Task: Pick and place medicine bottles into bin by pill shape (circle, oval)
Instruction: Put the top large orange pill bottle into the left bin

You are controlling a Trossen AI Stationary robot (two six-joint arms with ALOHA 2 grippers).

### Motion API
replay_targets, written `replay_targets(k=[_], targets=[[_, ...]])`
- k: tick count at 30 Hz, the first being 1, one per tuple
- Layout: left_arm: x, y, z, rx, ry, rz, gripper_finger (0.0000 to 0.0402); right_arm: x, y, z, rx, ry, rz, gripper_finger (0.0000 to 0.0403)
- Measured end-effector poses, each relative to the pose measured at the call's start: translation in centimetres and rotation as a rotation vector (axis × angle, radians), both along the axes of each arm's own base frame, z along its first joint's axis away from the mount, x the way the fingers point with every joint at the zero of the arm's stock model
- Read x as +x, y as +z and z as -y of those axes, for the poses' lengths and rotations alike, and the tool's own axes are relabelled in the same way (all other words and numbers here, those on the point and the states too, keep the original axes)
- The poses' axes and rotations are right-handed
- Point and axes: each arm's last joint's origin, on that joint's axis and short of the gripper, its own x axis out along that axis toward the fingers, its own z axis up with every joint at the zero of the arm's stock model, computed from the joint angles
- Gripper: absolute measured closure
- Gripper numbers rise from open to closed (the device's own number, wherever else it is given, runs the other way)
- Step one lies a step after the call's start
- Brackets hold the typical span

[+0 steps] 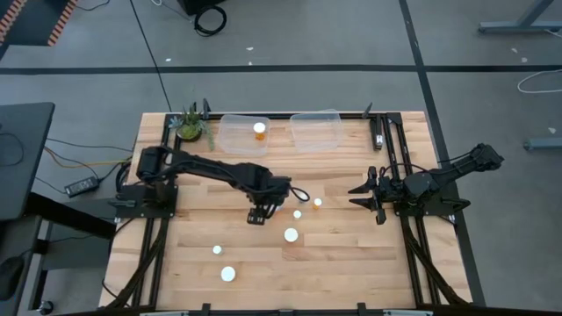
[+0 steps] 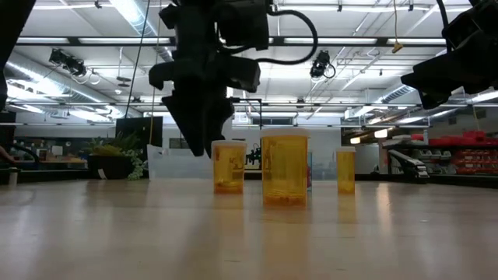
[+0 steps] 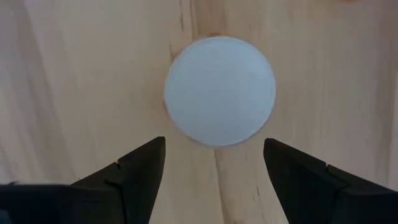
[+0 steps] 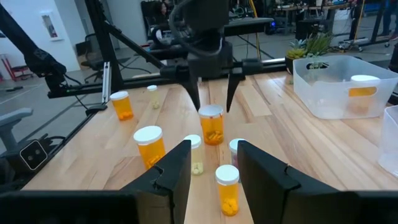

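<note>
From above, the left arm reaches from its base at the tabletop's (image 1: 351, 263) left edge toward the middle, and its left pincer (image 1: 258, 214) points straight down just beside the cluster of bottles; the right arm sits folded at the right edge with the right pincer (image 1: 364, 195) facing inward, well apart from the bottles. Six white tops show on the bare wood here: three small bottles (image 1: 317, 203) near the middle, a larger one (image 1: 291, 235) below them, and two more toward the front edge (image 1: 227, 274); another bottle (image 1: 260, 131) lies in the left bin (image 1: 230, 140) at the far edge, while the right bin (image 1: 316, 132) stands beside it and a potted plant (image 1: 190, 125) sits at the far left corner. Wide bare wood lies left and right of the cluster. In the low view the left pincer (image 2: 204, 136) hangs spread above the tabletop, just left of three orange bottles standing upright, the biggest (image 2: 285, 169) nearest. The left wrist view looks straight down on one white cap (image 3: 219, 91) sitting beyond the wide-open fingers (image 3: 140, 171), not between them. The right wrist view shows that arm's own fingers (image 4: 177, 171) set at a narrow gap with nothing held, and past them about seven bottles on the wood, though the farthest are hard to count, with one (image 4: 211, 124) standing under the left pincer (image 4: 212, 93).
</note>
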Motion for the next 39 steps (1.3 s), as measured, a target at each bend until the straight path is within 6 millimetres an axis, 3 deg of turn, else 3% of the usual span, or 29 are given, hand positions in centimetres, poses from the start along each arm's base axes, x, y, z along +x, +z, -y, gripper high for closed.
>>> replay_targets(k=[6, 16, 29, 35, 39], targets=[[1.1, -1.2, 0.1, -0.007, -0.002, 0.049, 0.012, 0.0, 0.0, 0.0, 0.0, 0.0, 0.0, 0.0265], [1.5, -0.9, 0.1, -0.009, -0.003, 0.093, 0.0123, 0.0, 0.0, 0.0, 0.0, 0.0, 0.0, 0.0265], [1.5, -0.8, 0.1, -0.009, -0.001, 0.093, 0.0183, 0.0, 0.0, 0.0, 0.0, 0.0, 0.0, 0.0265], [1.2, -0.2, -0.6, -0.007, 0.016, 0.072, 0.0163, 0.0, 0.0, 0.0, 0.0, 0.0, 0.0, 0.0265], [1.1, 1.0, -1.6, -0.004, 0.04, 0.026, 0.0171, 0.0, 0.0, 0.0, 0.0, 0.0, 0.0, 0.0265]])
